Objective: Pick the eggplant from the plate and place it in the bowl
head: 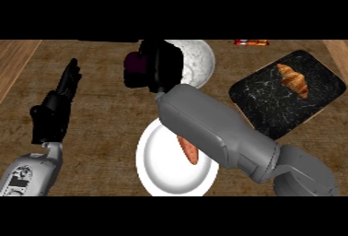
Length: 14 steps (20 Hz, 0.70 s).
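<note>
The dark purple eggplant (140, 63) is up by the left rim of the white bowl (198, 59), and my right hand (159, 62) is curled round it, hiding most of it. The hand covers the bowl's left part; I cannot tell whether the eggplant is over the bowl or just beside it. My right forearm crosses over the white plate (159, 170), which lies nearer to me and carries an orange vegetable (188, 151). My left hand (58, 103) rests at the left, open with fingers up.
A black marble board (272, 101) with a croissant (293, 80) on it lies at the right. A small red-orange object (251, 42) sits at the counter's far edge. Lighter wooden strips run along both sides of the counter.
</note>
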### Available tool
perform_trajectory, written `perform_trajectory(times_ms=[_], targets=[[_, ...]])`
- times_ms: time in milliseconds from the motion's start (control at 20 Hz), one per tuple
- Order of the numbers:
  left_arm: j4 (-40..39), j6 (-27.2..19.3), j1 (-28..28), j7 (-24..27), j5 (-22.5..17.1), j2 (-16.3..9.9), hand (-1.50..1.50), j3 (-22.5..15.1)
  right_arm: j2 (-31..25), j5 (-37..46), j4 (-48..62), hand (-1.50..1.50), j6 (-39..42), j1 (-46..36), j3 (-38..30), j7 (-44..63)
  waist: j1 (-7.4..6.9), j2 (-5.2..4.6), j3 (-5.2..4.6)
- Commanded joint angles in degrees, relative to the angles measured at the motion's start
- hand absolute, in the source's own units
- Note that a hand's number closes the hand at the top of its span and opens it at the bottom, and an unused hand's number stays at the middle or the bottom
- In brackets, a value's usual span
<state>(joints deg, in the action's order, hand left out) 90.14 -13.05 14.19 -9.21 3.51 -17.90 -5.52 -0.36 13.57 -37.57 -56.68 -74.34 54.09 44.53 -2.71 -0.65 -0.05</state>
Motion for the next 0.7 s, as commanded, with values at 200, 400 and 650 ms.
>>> perform_trajectory(times_ms=[200, 400, 650], targets=[[-0.5, 2.4, 2.0, -0.7, -1.2, -1.6, 0.0, 2.2, 0.1, 2.2, 17.4, 1.5, 0.1, 0.7, -2.6, -8.9, -0.03, -0.55, 0.0], [-0.2, -0.4, 2.9, -1.3, 1.8, 1.4, 0.0, -0.4, -1.0, 1.6, 23.4, 1.5, 1.1, -0.8, -5.1, -12.6, -0.52, -0.83, 0.04], [2.2, 0.8, 2.6, -2.2, 1.5, 0.9, 0.0, -0.8, -3.0, -4.5, 22.6, 1.5, 0.2, 4.0, -11.7, -19.7, -2.24, -1.69, 0.19]])
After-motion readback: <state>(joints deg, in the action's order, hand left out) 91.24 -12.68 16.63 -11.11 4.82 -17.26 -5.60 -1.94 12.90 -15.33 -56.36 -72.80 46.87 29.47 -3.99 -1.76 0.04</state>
